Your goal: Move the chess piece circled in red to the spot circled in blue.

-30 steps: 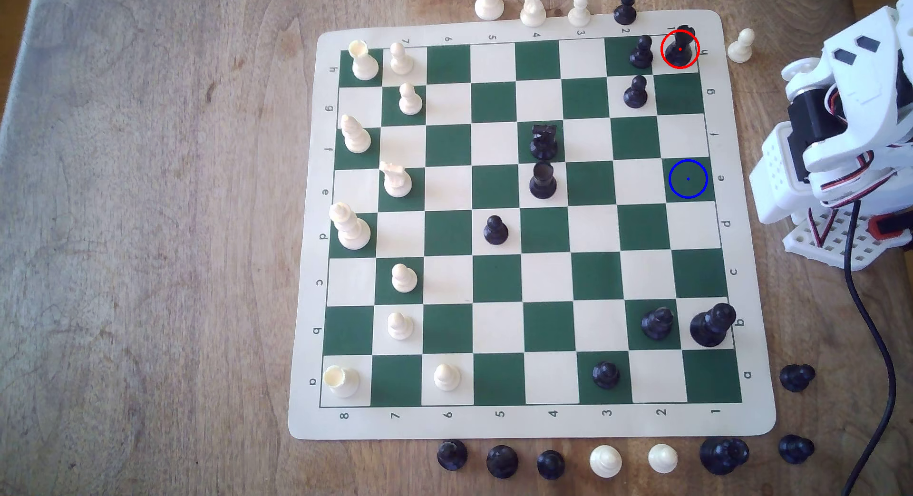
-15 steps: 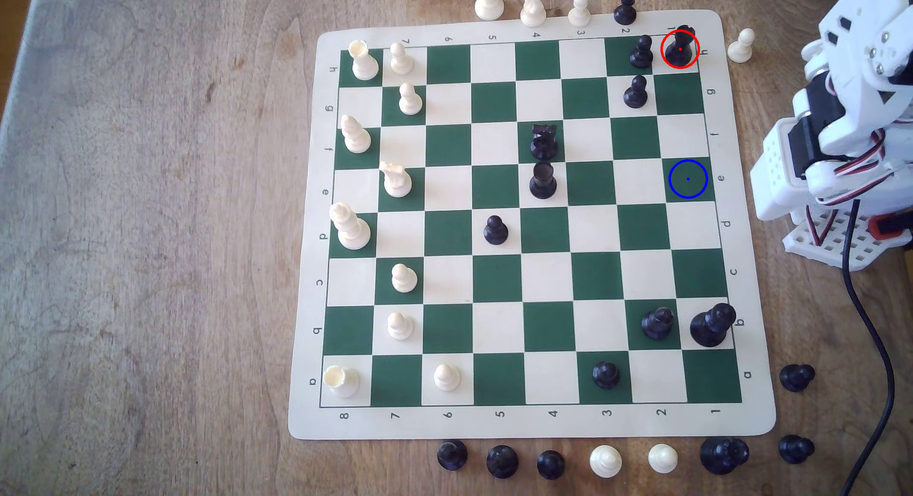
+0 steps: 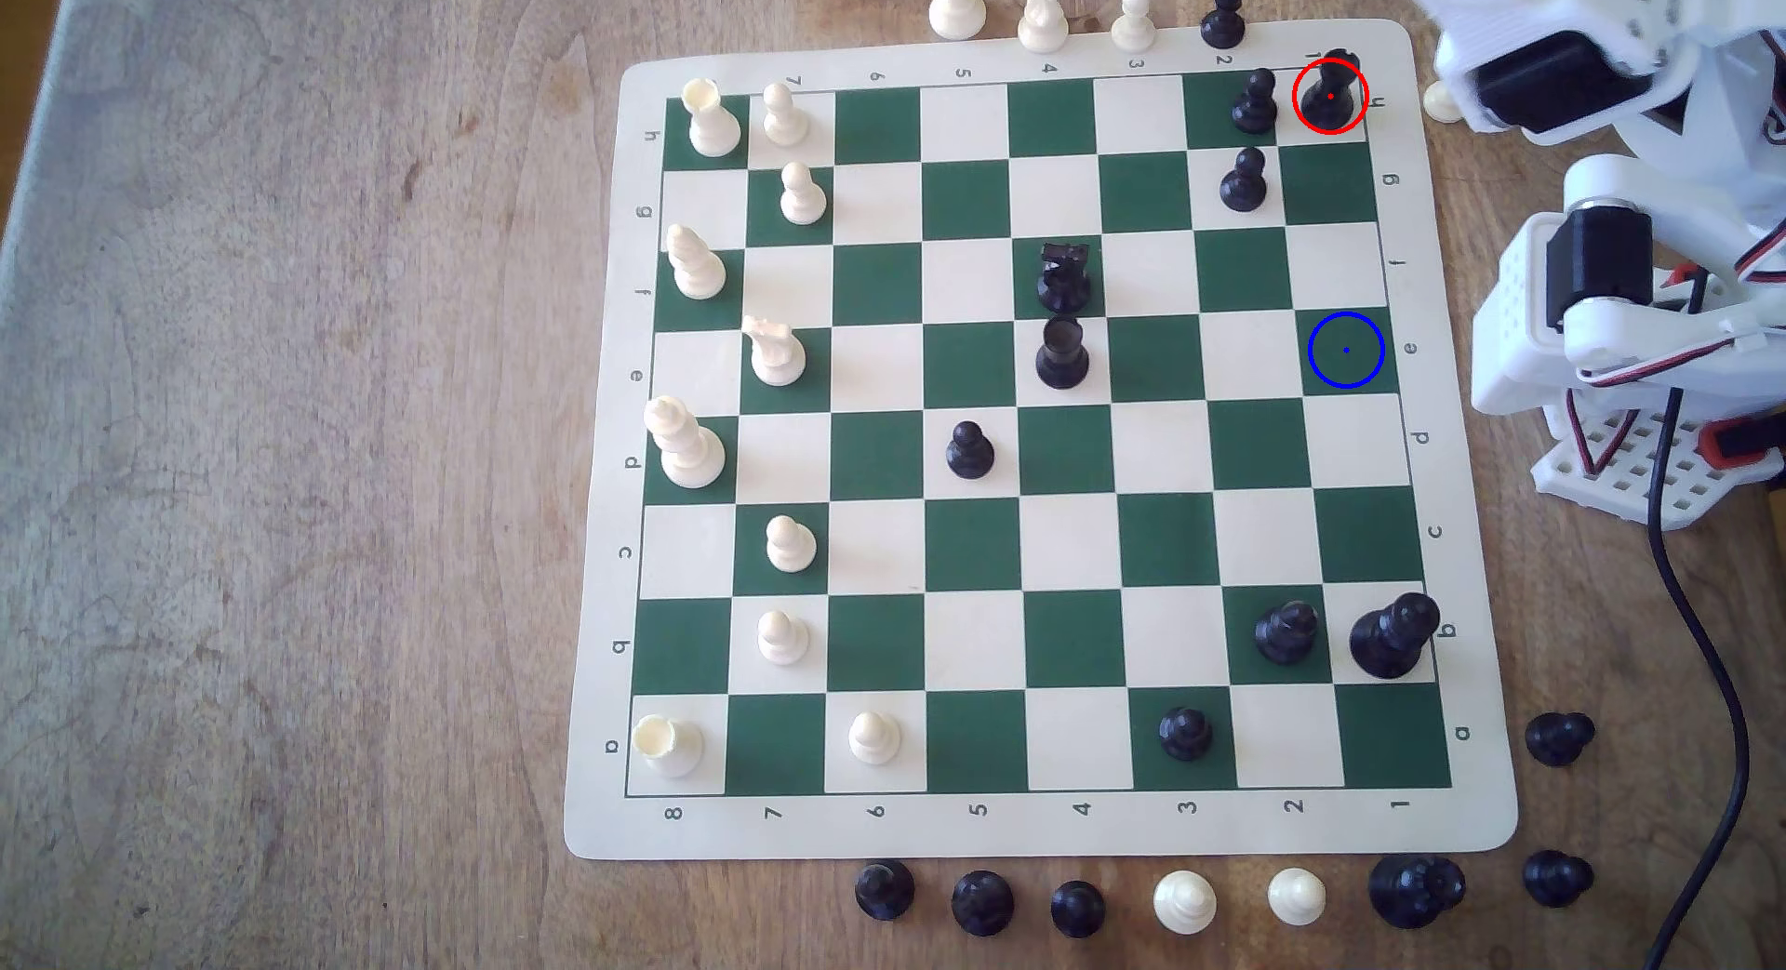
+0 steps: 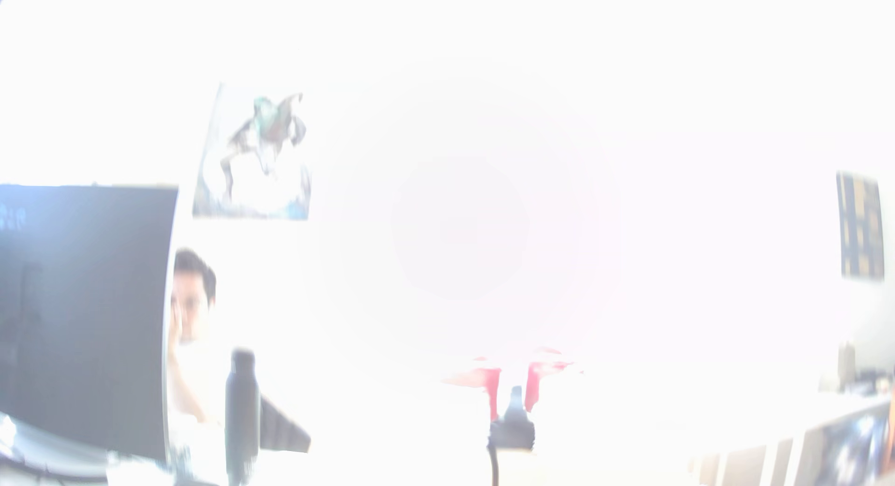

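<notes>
The chess piece (image 3: 1330, 91) is black, with a wide base and a blunt top. It stands inside the red ring on the cream corner square at the board's far right in the exterior view. The spot (image 3: 1345, 350) is a dark green square ringed in blue, three squares nearer along the same edge column, with nothing on it. My arm's white wrist end (image 3: 1546, 62) is blurred, raised off the board's top right corner, to the right of the piece and apart from it. Its jaws cannot be made out. The wrist view is washed out white and faces the room.
Two black pawns (image 3: 1254, 101) (image 3: 1243, 180) stand just left of the circled piece. A white pawn (image 3: 1440, 103) off the board is half hidden by the arm. The arm's base (image 3: 1633, 352) and a black cable (image 3: 1711, 642) lie right of the green-and-cream board (image 3: 1063, 830). Captured pieces line the near and far edges.
The arm has unfolded and swung up toward the exterior view's top right corner, now covering part of the white pawn there. No chess piece has moved.
</notes>
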You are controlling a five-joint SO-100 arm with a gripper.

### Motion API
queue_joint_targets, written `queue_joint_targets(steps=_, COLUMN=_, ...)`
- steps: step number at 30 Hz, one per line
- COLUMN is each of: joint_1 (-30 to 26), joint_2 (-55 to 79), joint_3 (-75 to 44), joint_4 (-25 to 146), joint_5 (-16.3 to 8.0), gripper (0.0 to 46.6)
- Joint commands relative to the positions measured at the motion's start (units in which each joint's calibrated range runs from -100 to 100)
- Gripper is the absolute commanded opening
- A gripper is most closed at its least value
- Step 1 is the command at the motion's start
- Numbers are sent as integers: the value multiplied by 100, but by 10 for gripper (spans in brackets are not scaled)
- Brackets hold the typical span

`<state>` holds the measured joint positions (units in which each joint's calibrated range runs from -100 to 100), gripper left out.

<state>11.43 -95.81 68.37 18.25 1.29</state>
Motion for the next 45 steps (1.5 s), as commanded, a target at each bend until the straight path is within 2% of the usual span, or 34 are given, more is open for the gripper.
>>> queue_joint_targets(steps=1, joint_1=120, joint_2=14, joint_3=-880, joint_4=1951, joint_5=-39, gripper=2)
queue_joint_targets(steps=4, joint_1=402, joint_2=14, joint_3=-1397, joint_4=3384, joint_5=-39, gripper=2)
queue_joint_targets(steps=5, joint_1=472, joint_2=14, joint_3=-1424, joint_4=3597, joint_5=-103, gripper=2)
queue_joint_targets(steps=7, joint_1=652, joint_2=14, joint_3=-1452, joint_4=3974, joint_5=-396, gripper=2)
queue_joint_targets(steps=12, joint_1=1364, joint_2=226, joint_3=-1977, joint_4=5473, joint_5=-420, gripper=2)
queue_joint_targets(steps=15, joint_1=1622, joint_2=192, joint_3=-2005, joint_4=5636, joint_5=-430, gripper=2)
queue_joint_targets(steps=20, joint_1=2482, joint_2=778, joint_3=-2104, joint_4=6054, joint_5=-459, gripper=3)
queue_joint_targets(steps=21, joint_1=2607, joint_2=1016, joint_3=-2268, joint_4=6283, joint_5=-527, gripper=3)
queue_joint_targets(steps=25, joint_1=2905, joint_2=1916, joint_3=-2811, joint_4=6808, joint_5=-703, gripper=27)
queue_joint_targets(steps=29, joint_1=3178, joint_2=2510, joint_3=-2902, joint_4=6889, joint_5=-723, gripper=29)
queue_joint_targets(steps=32, joint_1=3202, joint_2=2798, joint_3=-2902, joint_4=7012, joint_5=-772, gripper=52)
queue_joint_targets(steps=35, joint_1=3343, joint_2=3223, joint_3=-2911, joint_4=6963, joint_5=-821, gripper=97)
queue_joint_targets(steps=43, joint_1=3781, joint_2=4403, joint_3=-2966, joint_4=6889, joint_5=-723, gripper=185)
queue_joint_targets(steps=45, joint_1=3835, joint_2=4496, joint_3=-2947, joint_4=6849, joint_5=-698, gripper=190)
